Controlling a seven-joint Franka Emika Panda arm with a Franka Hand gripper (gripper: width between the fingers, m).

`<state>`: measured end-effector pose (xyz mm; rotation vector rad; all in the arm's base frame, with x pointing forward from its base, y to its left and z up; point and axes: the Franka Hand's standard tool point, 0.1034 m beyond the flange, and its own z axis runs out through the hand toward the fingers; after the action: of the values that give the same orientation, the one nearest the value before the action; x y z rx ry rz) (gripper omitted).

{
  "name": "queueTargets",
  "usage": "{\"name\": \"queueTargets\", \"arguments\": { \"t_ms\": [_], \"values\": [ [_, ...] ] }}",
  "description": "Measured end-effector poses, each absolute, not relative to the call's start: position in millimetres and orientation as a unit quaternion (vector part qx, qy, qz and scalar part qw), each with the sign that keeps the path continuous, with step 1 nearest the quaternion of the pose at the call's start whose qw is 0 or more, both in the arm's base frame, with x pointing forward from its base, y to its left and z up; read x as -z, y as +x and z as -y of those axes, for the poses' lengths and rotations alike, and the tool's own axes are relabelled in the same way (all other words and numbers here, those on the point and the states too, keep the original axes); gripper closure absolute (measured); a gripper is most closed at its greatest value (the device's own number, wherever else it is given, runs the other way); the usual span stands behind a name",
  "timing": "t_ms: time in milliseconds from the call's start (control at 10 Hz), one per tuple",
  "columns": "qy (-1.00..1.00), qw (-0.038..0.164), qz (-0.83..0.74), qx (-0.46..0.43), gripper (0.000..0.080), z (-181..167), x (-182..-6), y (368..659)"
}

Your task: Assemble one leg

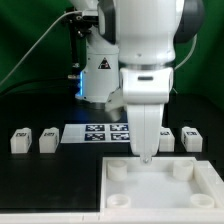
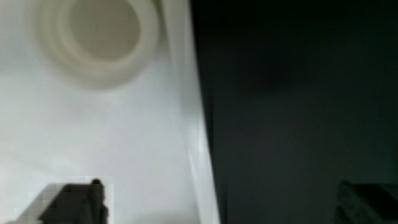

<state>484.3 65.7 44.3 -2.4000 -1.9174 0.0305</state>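
Note:
Several small white legs with marker tags stand in a row on the black table: two at the exterior view's left [image 1: 20, 140] [image 1: 48, 140] and two at its right [image 1: 165, 139] [image 1: 191, 138]. My gripper [image 1: 145, 150] points straight down over the far rim of the large white panel [image 1: 190, 190], between the marker board and the panel. In the wrist view my gripper [image 2: 222, 206] is open and empty. One finger [image 2: 71, 204] is over the panel [image 2: 107, 130] and the other [image 2: 374, 204] over the black table. No leg shows in the wrist view.
The marker board [image 1: 104, 133] lies flat behind the panel. The panel has a raised rim and round sockets [image 2: 98, 40] at its corners. The arm's base and cables stand at the back.

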Motion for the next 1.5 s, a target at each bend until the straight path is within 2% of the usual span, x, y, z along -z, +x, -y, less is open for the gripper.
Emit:
{"name": "queueTargets", "arguments": {
  "t_ms": [400, 600, 900, 1100, 1400, 1500],
  "values": [
    [-0.929, 0.028, 0.368, -0.01, 0.0151, -118.1, -75.8, 463.2],
    [-0.966, 0.027, 0.255, -0.013, 0.0151, -136.0, -83.0, 462.3],
    [-0.99, 0.034, 0.135, -0.019, 0.0151, -136.9, -81.2, 461.0],
    [-0.998, 0.036, 0.039, -0.025, 0.0151, -152.4, -75.4, 450.7],
    [-0.997, 0.033, 0.051, -0.045, 0.0151, -180.0, -70.2, 431.0],
    [-0.995, 0.029, 0.053, -0.081, 0.0151, -179.0, -66.0, 420.9]
  ]
}}
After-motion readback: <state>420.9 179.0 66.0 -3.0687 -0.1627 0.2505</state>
